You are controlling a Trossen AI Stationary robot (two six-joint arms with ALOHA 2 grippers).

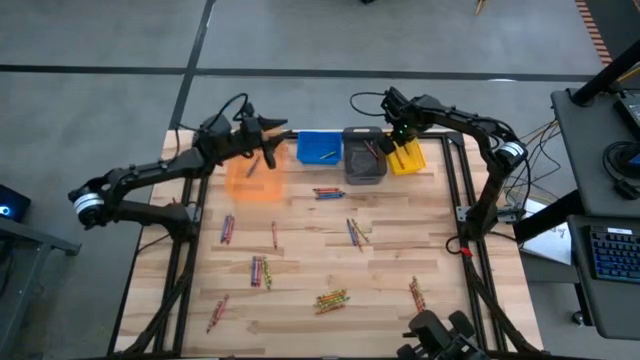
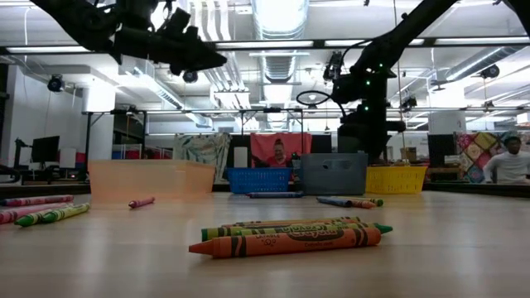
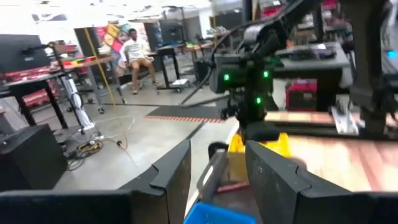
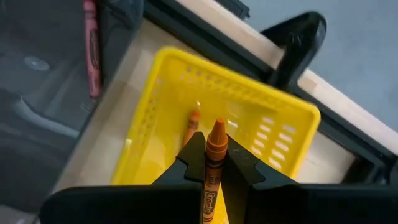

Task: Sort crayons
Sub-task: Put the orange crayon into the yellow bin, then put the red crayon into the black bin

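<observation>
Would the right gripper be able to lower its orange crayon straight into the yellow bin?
Probably yes: the right gripper holds the orange crayon over the open yellow bin, with nothing between them.

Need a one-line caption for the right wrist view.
Right end effector shut on an orange crayon above the yellow bin, where another orange crayon lies.

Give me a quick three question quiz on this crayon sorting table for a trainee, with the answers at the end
1. True or false: the right gripper holds an orange crayon over the yellow bin.
2. Which bin sits between the blue bin and the yellow one? A orange, B grey, C red.
3. Fill in: the left gripper hangs by the ___ bin.

Key: 1 true. 2 B, the grey bin. 3 orange, the orange bin.
</observation>
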